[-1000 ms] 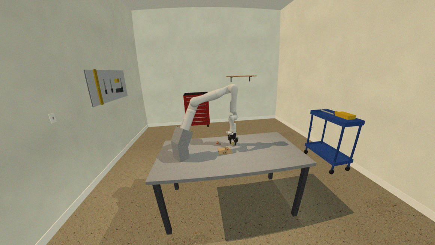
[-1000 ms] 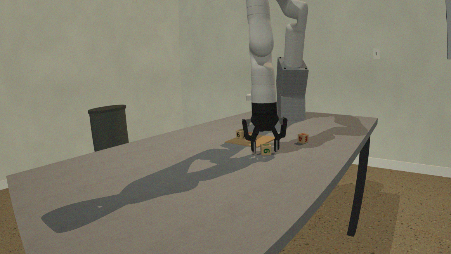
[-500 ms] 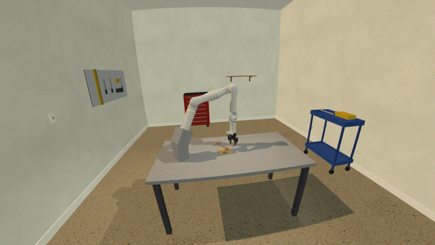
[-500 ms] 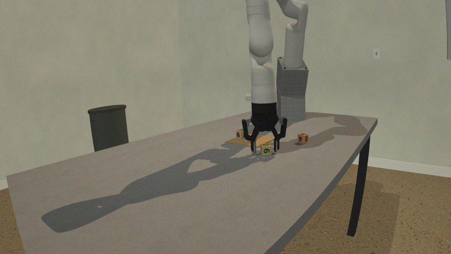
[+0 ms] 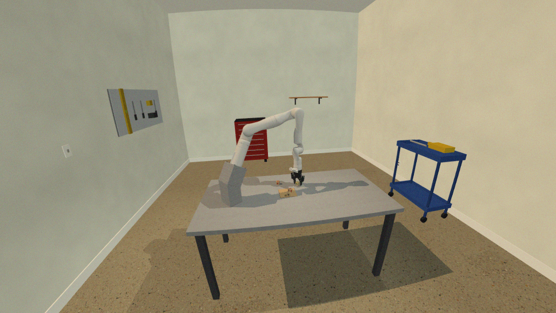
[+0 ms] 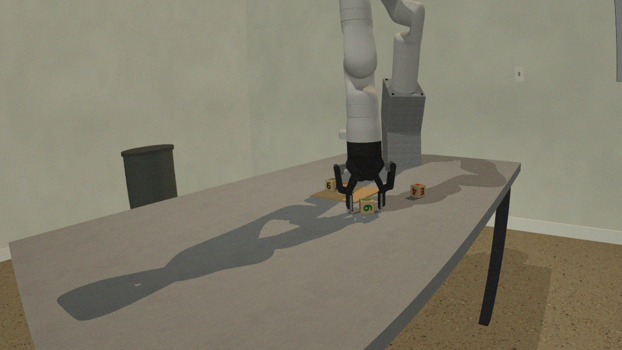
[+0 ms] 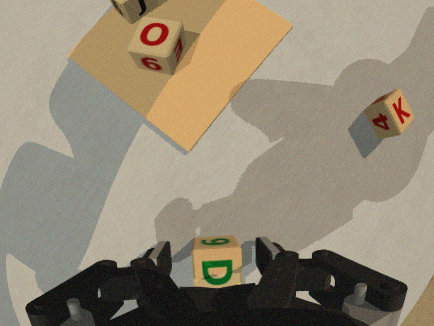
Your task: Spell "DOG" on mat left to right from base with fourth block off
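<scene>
The D block [image 6: 366,206] [image 7: 217,266] is pale tan with green characters.

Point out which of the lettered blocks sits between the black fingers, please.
It is the block with the green D, off the mat; it alone has green markings and lies between the end effector's fingertips.

On my gray rectangular table [image 5: 334,206] [image 6: 243,278], I see a tan square mat [image 5: 282,195] [image 6: 326,195] [image 7: 220,75] lying flat, with two wooden cubes, one green-lettered [image 6: 366,206] [image 7: 217,262], one red-lettered [image 5: 277,182] [image 6: 417,190] [image 7: 390,115], apart beside it

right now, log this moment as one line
end effector: open around D block | O block: on mat | D: off mat
</scene>
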`<act>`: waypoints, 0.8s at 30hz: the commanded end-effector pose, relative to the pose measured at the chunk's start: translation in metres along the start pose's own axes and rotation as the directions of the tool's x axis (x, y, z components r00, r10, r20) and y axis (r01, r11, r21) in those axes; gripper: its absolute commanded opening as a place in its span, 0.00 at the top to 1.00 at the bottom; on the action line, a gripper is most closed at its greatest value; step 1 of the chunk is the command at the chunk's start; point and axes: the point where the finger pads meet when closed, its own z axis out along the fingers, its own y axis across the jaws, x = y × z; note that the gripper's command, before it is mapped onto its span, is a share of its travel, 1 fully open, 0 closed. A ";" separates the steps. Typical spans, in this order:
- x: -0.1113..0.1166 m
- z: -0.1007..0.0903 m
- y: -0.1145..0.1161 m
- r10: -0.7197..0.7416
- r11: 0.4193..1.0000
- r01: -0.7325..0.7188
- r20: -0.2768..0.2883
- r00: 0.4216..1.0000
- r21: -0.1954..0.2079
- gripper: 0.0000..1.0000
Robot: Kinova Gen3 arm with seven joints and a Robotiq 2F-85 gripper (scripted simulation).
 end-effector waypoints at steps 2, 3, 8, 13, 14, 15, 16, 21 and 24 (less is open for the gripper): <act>-0.001 0.000 -0.004 -0.008 1.000 0.008 0.003 1.000 0.009 0.54; -0.001 0.000 -0.004 -0.008 1.000 0.008 0.003 1.000 0.009 0.54; -0.001 0.000 -0.004 -0.008 1.000 0.008 0.003 1.000 0.009 0.54; -0.001 0.000 -0.004 -0.008 1.000 0.008 0.003 1.000 0.009 0.54; -0.001 0.000 -0.004 -0.008 1.000 0.008 0.003 1.000 0.009 0.54; -0.001 0.000 -0.004 -0.008 1.000 0.008 0.003 1.000 0.009 0.54; -0.001 0.000 -0.004 -0.008 1.000 0.008 0.003 1.000 0.009 0.54; -0.001 0.000 -0.004 -0.008 1.000 0.008 0.003 1.000 0.009 0.74; -0.001 0.000 -0.004 -0.008 1.000 0.008 0.003 1.000 0.009 0.74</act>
